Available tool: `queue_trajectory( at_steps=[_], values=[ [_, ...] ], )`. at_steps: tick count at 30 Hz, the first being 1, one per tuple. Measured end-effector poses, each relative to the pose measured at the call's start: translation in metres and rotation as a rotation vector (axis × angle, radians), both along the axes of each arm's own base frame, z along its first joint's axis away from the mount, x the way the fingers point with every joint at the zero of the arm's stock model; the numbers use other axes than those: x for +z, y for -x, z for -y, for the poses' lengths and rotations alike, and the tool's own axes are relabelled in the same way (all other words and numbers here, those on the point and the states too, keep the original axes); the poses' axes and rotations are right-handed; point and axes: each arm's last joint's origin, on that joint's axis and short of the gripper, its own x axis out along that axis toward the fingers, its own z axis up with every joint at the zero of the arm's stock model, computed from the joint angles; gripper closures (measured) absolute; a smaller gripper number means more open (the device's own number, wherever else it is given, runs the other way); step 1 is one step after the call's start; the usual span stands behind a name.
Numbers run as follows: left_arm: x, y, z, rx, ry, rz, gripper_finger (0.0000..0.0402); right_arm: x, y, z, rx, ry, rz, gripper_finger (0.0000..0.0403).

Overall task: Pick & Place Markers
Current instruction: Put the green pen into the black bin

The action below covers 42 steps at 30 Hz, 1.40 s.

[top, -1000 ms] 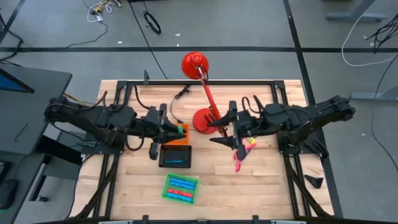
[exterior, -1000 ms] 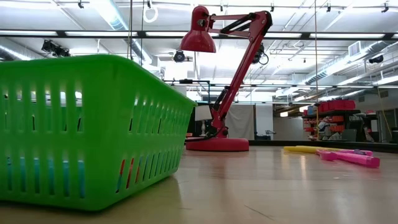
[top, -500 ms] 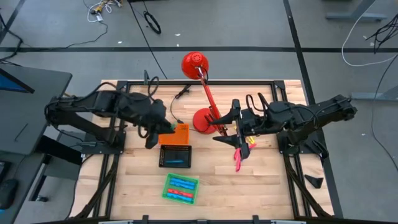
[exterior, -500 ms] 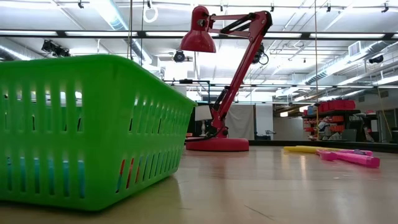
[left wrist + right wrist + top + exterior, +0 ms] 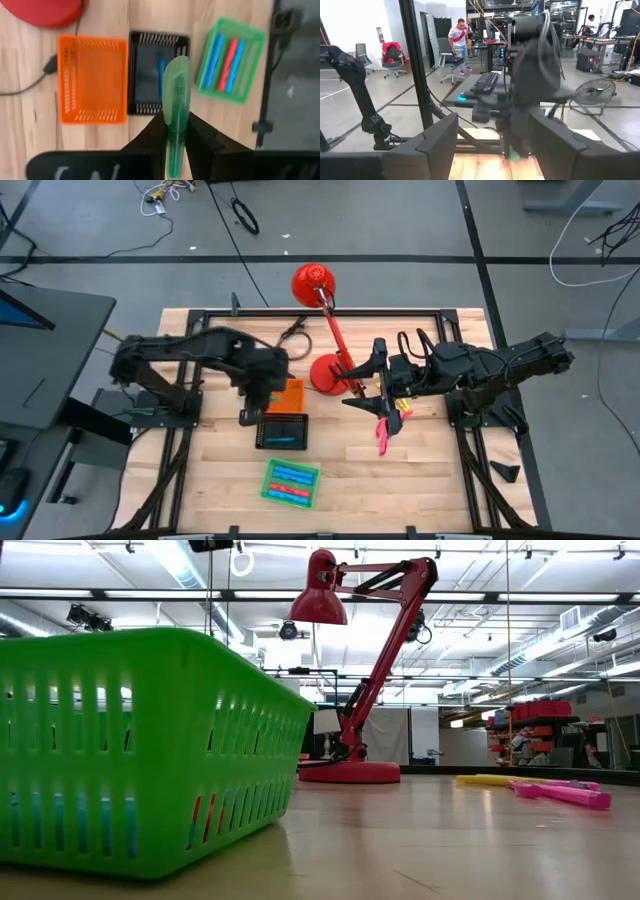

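A green marker (image 5: 176, 100) sits in my shut left gripper (image 5: 175, 137), which hangs steeply downward over the black tray (image 5: 157, 72); the high view shows that gripper (image 5: 250, 412) at the tray's far left corner. One blue marker (image 5: 161, 75) lies in the black tray. The green tray (image 5: 230, 60) holds two blue markers and a red one. My right gripper (image 5: 365, 395) is open and level beside the lamp base, above a pink object (image 5: 382, 442) and a yellow object (image 5: 403, 412) lying flat on the table. My left gripper pinches the green marker's rear part (image 5: 175, 147) between its two fingers. The marker runs along the fingers and sticks out well past their tips. The fingers come from above, slanting steeply down. The marker is lifted clear, above the black tray.
An orange tray (image 5: 92, 80) stands next to the black one, toward the lamp. The red desk lamp (image 5: 325, 330) rises from its base (image 5: 325, 372) at the table's middle far side. In the low view the green tray (image 5: 140, 750) fills the left foreground.
My left arm has sunk well down, and its gripper has tipped from level to steeply downward. It has stayed shut on the green marker, which now points down over the black tray.
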Motion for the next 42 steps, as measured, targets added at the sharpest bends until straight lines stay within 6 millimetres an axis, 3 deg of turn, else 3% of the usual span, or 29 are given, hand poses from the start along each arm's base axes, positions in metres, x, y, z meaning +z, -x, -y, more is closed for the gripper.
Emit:
queue_trajectory(
  at_steps=[7,15,28,42],
  values=[
    [-0.026,-0.023,0.004,-0.054,0.002,-0.151,0.0352,0.000,0.000,0.000,0.000,0.001,-0.004,0.0162],
    [-0.054,-0.045,0.018,-0.084,-0.034,-0.119,0.0352,-0.001,0.000,0.000,0.000,0.002,-0.006,0.0162],
    [-0.132,-0.047,0.037,-0.066,-0.062,-0.202,0.0352,-0.001,0.000,0.000,0.000,0.052,-0.004,0.0162],
    [-0.204,-0.068,0.049,-0.089,-0.071,-0.228,0.0352,-0.002,0.000,0.000,0.000,0.057,-0.011,0.0162]
  ],
)
